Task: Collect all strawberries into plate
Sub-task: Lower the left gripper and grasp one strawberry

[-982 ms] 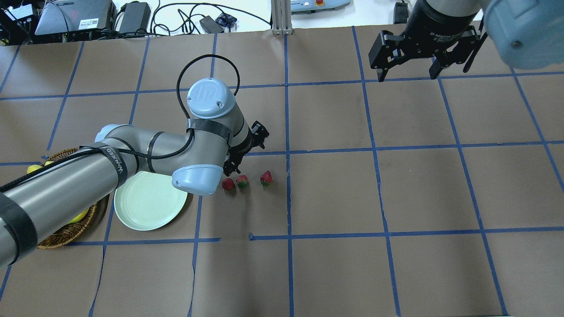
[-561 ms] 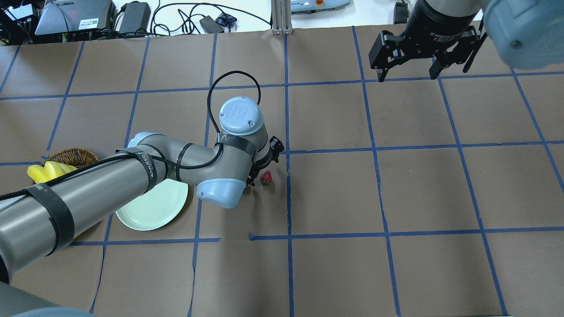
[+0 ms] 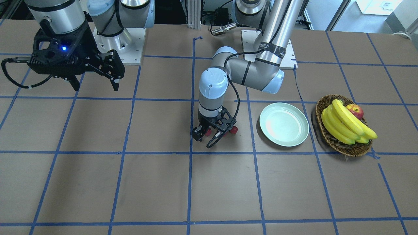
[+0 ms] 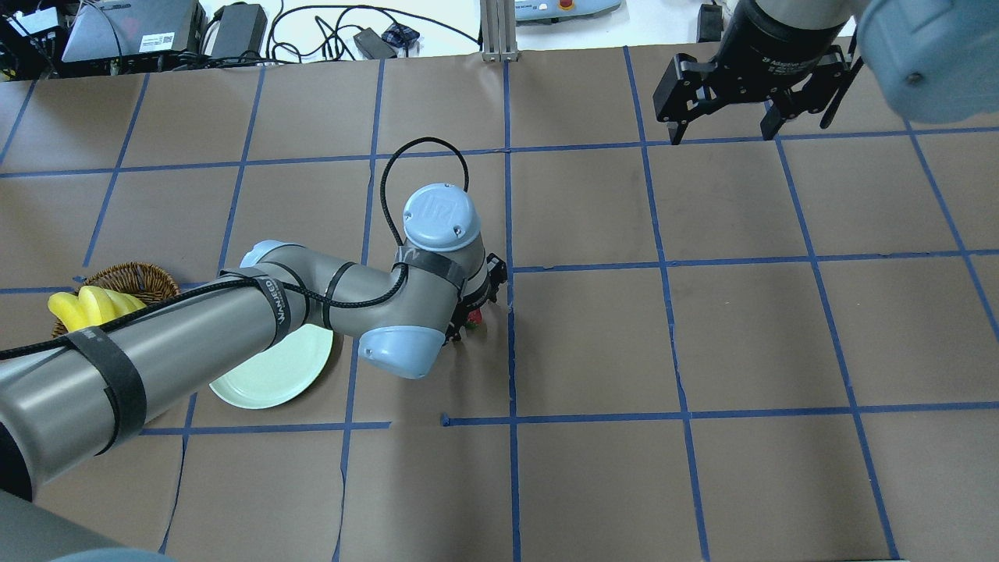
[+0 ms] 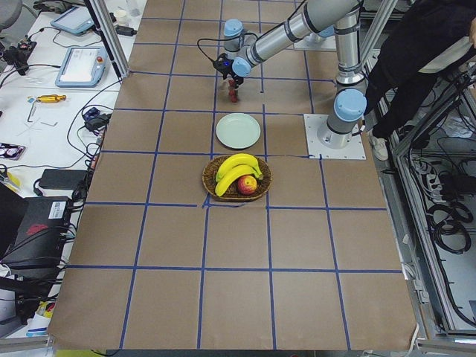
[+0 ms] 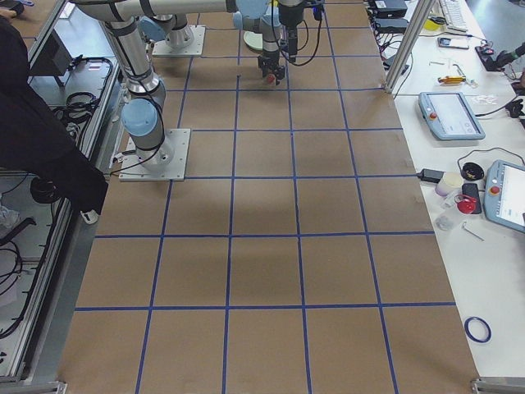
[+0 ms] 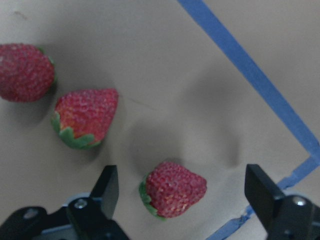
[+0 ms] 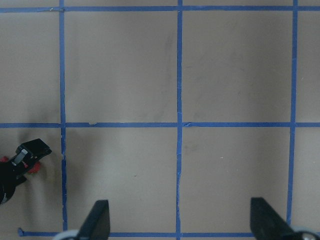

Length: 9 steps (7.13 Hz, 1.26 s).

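Note:
Three strawberries lie in a row on the brown table in the left wrist view: one [image 7: 25, 72] at the far left, one [image 7: 86, 117] in the middle, one [image 7: 175, 189] between my fingers. My left gripper [image 7: 184, 192] is open and low, straddling that last berry and starting to close on it. In the front-facing view the left gripper [image 3: 212, 135] hides most of the berries; red shows at a strawberry [image 3: 233, 130]. The mint-green plate [image 3: 284, 125] is empty, beside the berries. My right gripper [image 4: 722, 129] is open and empty, high over the far table.
A brown wicker basket [image 3: 343, 145] with bananas [image 3: 346, 125] and an apple [image 3: 355, 111] stands just beyond the plate. In the overhead view the left forearm covers part of the plate [image 4: 273, 378] and the basket [image 4: 133, 275]. Blue tape lines grid the table.
My left arm has swung right and come down over the strawberries, from the near end of the row to the far berry. The right arm has not moved.

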Available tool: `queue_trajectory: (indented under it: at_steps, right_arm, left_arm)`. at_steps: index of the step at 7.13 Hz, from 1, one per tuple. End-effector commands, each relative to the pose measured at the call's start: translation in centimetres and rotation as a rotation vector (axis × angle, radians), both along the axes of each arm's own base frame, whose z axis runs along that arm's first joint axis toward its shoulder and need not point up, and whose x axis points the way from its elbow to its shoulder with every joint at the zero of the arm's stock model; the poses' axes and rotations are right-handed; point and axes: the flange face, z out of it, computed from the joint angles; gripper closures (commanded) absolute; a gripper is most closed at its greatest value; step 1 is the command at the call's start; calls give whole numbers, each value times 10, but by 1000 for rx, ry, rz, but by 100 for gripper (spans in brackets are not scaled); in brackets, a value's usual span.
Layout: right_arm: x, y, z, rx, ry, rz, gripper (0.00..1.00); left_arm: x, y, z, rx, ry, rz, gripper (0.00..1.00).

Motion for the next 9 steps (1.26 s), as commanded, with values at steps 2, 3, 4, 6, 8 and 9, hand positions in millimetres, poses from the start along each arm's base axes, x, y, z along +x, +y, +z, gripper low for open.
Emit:
queue_trajectory:
  at_steps: [2,3,4,6,8,9]
  right_arm:
    - [0,-1,0,-2,0,-2,0]
    - [0,0,0,-1,0,-2,0]
    - [0,0,1,-2,0,-2,0]
    - [0,0,1,-4,0,-2,0]
    - [0,-1,0,-2,0,-2,0]
    - [0,-1,0,-2,0,-2,0]
  left_arm:
    - [1,4,-3,10,-2,-25,44]
    - [0,3,0,5,2,-26,54]
    - [0,3,0,5,2,-26,58]
    - [1,4,12,-8,4,-46,62]
    - [3,5,23,-14,1,-61,65]
    - [11,7,29,15,-33,-92,65]
